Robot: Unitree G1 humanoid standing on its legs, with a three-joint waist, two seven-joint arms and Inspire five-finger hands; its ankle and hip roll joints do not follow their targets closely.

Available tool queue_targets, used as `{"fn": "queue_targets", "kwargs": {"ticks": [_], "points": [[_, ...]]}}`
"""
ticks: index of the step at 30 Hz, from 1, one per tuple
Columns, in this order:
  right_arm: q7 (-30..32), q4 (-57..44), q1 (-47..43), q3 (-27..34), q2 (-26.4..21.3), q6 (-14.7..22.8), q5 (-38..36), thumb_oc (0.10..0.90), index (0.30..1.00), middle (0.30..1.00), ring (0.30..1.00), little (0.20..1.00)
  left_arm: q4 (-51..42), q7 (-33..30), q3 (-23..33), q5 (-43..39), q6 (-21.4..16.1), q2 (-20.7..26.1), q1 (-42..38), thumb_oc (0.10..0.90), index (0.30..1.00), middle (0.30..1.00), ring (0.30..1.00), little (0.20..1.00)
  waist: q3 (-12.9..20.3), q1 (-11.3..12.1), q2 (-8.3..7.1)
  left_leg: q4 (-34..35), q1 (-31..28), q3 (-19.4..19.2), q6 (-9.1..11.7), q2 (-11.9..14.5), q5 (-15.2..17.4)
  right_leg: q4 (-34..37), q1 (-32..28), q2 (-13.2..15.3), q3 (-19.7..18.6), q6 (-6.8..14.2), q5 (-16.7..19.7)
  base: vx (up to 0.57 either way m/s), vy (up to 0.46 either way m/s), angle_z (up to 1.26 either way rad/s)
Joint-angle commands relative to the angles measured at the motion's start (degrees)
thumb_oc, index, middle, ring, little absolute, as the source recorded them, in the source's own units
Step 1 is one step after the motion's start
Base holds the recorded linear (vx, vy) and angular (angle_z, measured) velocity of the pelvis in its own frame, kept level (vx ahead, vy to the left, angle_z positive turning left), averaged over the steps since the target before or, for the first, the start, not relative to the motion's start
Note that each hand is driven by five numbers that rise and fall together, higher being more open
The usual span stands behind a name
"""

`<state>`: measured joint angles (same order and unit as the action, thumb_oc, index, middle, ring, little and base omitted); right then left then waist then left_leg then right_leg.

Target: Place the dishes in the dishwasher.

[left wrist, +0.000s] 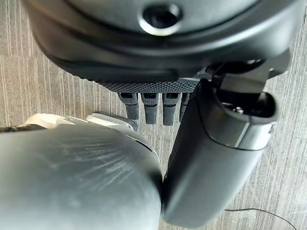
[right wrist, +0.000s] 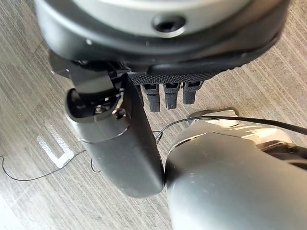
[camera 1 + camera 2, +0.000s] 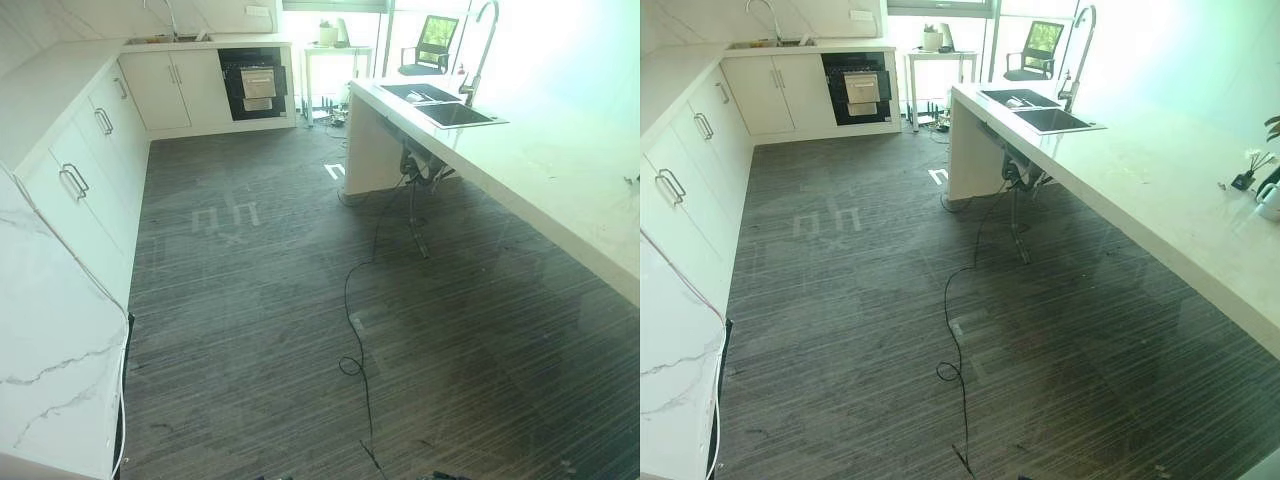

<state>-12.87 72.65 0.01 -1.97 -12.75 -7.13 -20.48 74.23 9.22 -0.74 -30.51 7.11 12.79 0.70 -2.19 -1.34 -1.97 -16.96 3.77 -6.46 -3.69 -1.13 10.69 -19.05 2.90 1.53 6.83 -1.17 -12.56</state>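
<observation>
On the left we see a run of white cabinets with metal handles under a pale marble surface. It turns the corner at the far wall, where a small sink with a tap is set into the top. Just right of those far cabinets we find the dishwasher, a black front set into the cabinets with a pale cloth hanging on it; we cannot tell whether anything is loaded. Dark striped floor fills the middle, with pale tape marks on it. Further right, past the dishwasher, stand a small white side table with a pot on top and an office chair. On the right a long white island surface carries a double sink with a tall curved tap; something lies in the far basin, too small to identify. Near the right edge of that surface sits a small plant sprig.

In the left wrist view, the left robot hand hangs over the floor, fingers straight and relaxed, holding nothing. In the right wrist view, the right robot hand is likewise relaxed and empty above the floor.
</observation>
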Motion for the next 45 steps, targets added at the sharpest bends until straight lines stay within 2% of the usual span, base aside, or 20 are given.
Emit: {"fn": "queue_targets", "kwargs": {"ticks": [1,5,6,10,11,13,15,17,19,22,24,29,32,33,36,38,39,41,43,45], "points": [[-1.0,1.9,0.9,-1.3,-0.3,1.1,-0.4,0.8,0.9,0.9,0.9,0.9,0.8,0.0,1.2,-2.2,-1.6,-1.0,-0.5,0.8,0.9,0.9,0.9,0.9,-0.3,0.0,1.11,-0.2,-1.8,-2.7,5.0,4.2,4.9,1.9,-0.4,2.2,3.0,5.8,-0.2,0.03,-0.069,0.01],[-1.4,0.3,0.4,-1.1,-0.7,5.3,-2.6,0.8,0.9,0.9,0.9,0.9,-0.5,0.3,1.9,-5.1,-4.3,-1.1,-0.8,0.8,0.9,0.9,0.9,0.9,-0.7,0.0,1.38,-0.2,-2.0,-2.5,5.3,4.5,4.5,1.9,-0.8,1.6,2.9,5.3,-0.4,0.06,-0.149,0.05],[-1.6,-2.3,-0.2,-1.6,-1.1,8.2,-2.6,0.8,0.9,0.9,0.9,0.9,-2.7,0.3,2.0,-6.1,-6.5,-1.0,-1.3,0.8,0.9,0.9,0.9,0.9,-1.1,-0.1,1.49,-0.2,-2.3,-2.3,5.5,4.6,4.3,1.9,-1.0,1.3,2.7,5.0,-0.5,0.06,-0.137,0.03],[-0.9,-13.1,-0.6,-3.4,-2.5,10.6,-5.4,0.8,0.9,0.9,0.9,0.9,-11.2,0.3,1.8,-9.8,-7.8,-0.9,-1.4,0.8,0.9,0.9,0.9,0.9,-2.0,0.0,1.31,-0.2,-2.8,-2.0,6.1,4.6,2.8,1.9,-1.1,0.7,2.1,4.2,-0.5,0.03,-0.165,-0.04],[-0.2,-17.7,-0.3,-3.8,-3.1,11.0,-5.3,0.8,0.9,0.9,0.9,0.9,-14.0,-0.2,2.1,-11.2,-8.3,-0.9,-1.2,0.8,0.9,0.9,0.9,0.9,-2.8,0.2,0.6,-0.2,-3.5,-2.2,6.5,4.1,1.4,1.9,-1.2,0.8,1.4,3.8,-0.3,0.06,-0.239,-0.05],[0.7,-26.4,0.2,-4.3,-4.4,10.8,-5.7,0.8,0.9,0.9,0.9,0.9,-17.6,-0.2,2.7,-11.2,-10.5,-0.3,-0.7,0.8,0.9,0.9,0.9,0.9,-4.8,0.7,-1.88,-1.8,-3.0,-3.2,7.7,4.0,-8.6,1.9,-2.1,1.4,-0.1,2.4,-0.4,0.05,-0.279,-0.19],[1.9,-34.5,1.4,-4.5,-5.3,11.9,-4.6,0.8,0.9,0.9,0.9,0.9,-21.5,-0.2,3.4,-12.5,-12.2,-0.1,0.2,0.8,0.9,0.9,0.9,0.9,-6.2,0.6,-2.64,-12.1,2.9,-1.8,6.8,3.7,-9.1,1.9,-2.4,1.0,-1.0,1.4,0.0,0.05,-0.154,-0.22],[2.3,-42.3,2.6,-3.2,-5.4,12.5,-2.8,0.8,0.9,0.9,0.9,0.9,-26.7,0.0,3.8,-10.1,-15.9,-0.3,3.1,0.8,0.9,0.9,0.9,0.9,-7.3,1.1,-0.99,-0.2,4.8,-4.6,7.9,5.4,-12.0,1.9,-4.1,-1.1,-1.3,2.3,-1.7,0.23,0.095,-0.07],[1.6,-47.3,5.0,-1.6,-5.7,13.0,-1.3,0.8,0.9,0.9,0.9,0.9,-30.1,0.7,3.3,-9.7,-18.4,-0.7,5.9,0.8,0.9,0.9,0.9,0.9,-7.2,1.2,2.11,-0.2,11.1,-2.4,9.8,9.2,-12.1,1.9,-6.0,-3.6,0.0,2.5,-3.6,0.28,0.217,-0.13],[0.6,-50.1,7.5,-0.1,-6.2,14.0,-1.1,0.8,0.9,0.9,0.9,0.9,-32.3,2.5,3.6,-9.6,-20.6,-1.3,8.8,0.8,0.9,0.9,0.9,0.9,-7.3,1.7,2.94,-0.2,13.6,0.5,10.6,10.2,-13.7,1.9,-7.6,-4.5,-0.2,2.0,-5.1,0.26,0.182,-0.12],[-0.3,-51.5,8.6,0.7,-6.7,14.7,-0.8,0.8,0.9,0.9,0.9,0.9,-33.8,3.3,4.0,-9.6,-21.1,-1.4,9.9,0.8,0.9,0.9,0.9,0.9,-7.3,1.7,3.12,-0.2,13.3,-0.1,10.5,10.5,-13.5,1.9,-8.5,-4.1,0.0,2.0,-5.6,0.34,0.237,-0.28],[-0.9,-54.5,10.2,1.4,-6.5,13.5,-1.4,0.8,0.9,0.9,0.9,0.9,-37.0,2.4,4.2,-9.0,-20.4,0.5,8.9,0.8,0.9,0.9,0.9,0.9,-5.4,1.7,2.14,-0.2,11.3,-3.0,7.6,8.4,-7.0,1.9,-12.6,-1.3,0.1,4.2,-6.3,0.41,0.274,-0.09],[1.2,-54.4,9.1,0.8,-5.2,13.0,-1.3,0.8,0.9,0.9,0.9,0.9,-38.5,1.6,3.5,-7.3,-19.3,2.3,7.0,0.8,0.9,0.9,0.9,0.9,-3.9,2.0,1.37,-0.2,10.1,-2.7,5.0,5.9,-4.3,1.9,-14.5,1.2,1.7,8.0,0.2,0.37,0.269,0.06],[2.7,-54.7,8.6,0.5,-4.4,12.7,-2.1,0.8,0.9,0.9,0.9,0.9,-39.1,1.2,3.0,-6.5,-18.6,3.0,6.2,0.8,0.9,0.9,0.9,0.9,-3.7,1.6,1.14,-0.2,8.5,-1.6,3.8,4.6,-3.0,1.9,-15.6,1.5,2.4,10.5,7.8,0.33,0.247,0.19],[3.3,-55.7,8.7,0.2,-3.3,13.1,-2.0,0.8,0.9,0.9,0.9,0.9,-39.8,0.7,1.8,-5.1,-18.1,3.8,5.1,0.8,0.9,0.9,0.9,0.9,-3.6,1.3,1.83,-0.2,6.4,0.5,2.2,2.8,-1.2,-16.1,-8.1,3.0,2.3,12.4,15.9,0.23,0.234,0.31],[3.3,-56.1,8.2,-1.1,-3.2,13.5,-1.0,0.8,0.9,0.9,0.9,0.9,-42.0,-0.8,0.4,-3.4,-17.8,4.3,5.1,0.8,0.9,0.9,0.9,0.9,-4.4,1.3,3.04,-0.2,4.2,1.3,1.2,2.2,0.2,-27.3,1.3,4.6,3.2,10.7,16.3,0.23,0.23,0.19],[3.6,-56.4,7.7,-2.1,-3.7,13.4,-1.3,0.8,0.9,0.9,0.9,0.9,-43.5,-1.6,0.0,-3.6,-16.6,4.7,4.9,0.8,0.9,0.9,0.9,0.9,-5.0,1.2,2.88,-0.2,3.4,1.5,1.5,1.7,-0.2,-21.0,3.9,2.7,5.1,9.7,13.0,0.26,0.098,-0.21],[3.3,-57.6,8.1,-2.1,-4.1,13.1,-1.8,0.8,0.9,0.9,0.9,0.9,-43.9,-0.9,0.7,-3.8,-15.6,4.8,4.8,0.8,0.9,0.9,0.9,0.9,-5.7,0.9,2.48,-0.2,2.1,1.8,1.9,1.3,0.1,-12.6,4.6,1.9,7.4,9.3,12.9,0.27,-0.068,-0.19],[1.9,-58.1,9.5,-1.6,-4.6,13.5,-4.5,0.8,0.9,0.9,0.9,0.9,-44.4,0.3,1.2,-3.3,-15.5,4.8,5.5,0.8,0.9,0.9,0.9,0.9,-6.7,-0.1,1.76,-0.2,-0.3,2.3,2.1,1.0,1.6,0.2,4.7,2.6,8.7,9.0,14.8,0.31,-0.144,0.28],[0.5,-57.6,11.0,-0.7,-4.1,15.0,-6.3,0.8,0.9,0.9,0.9,0.9,-44.2,1.7,1.2,-3.4,-16.1,4.6,6.7,0.8,0.9,0.9,0.9,0.9,-7.6,-1.3,-0.07,-0.2,-2.8,1.9,2.2,-1.0,3.7,1.9,11.5,6.4,6.6,10.1,14.5,0.32,-0.2,0.34]]}}
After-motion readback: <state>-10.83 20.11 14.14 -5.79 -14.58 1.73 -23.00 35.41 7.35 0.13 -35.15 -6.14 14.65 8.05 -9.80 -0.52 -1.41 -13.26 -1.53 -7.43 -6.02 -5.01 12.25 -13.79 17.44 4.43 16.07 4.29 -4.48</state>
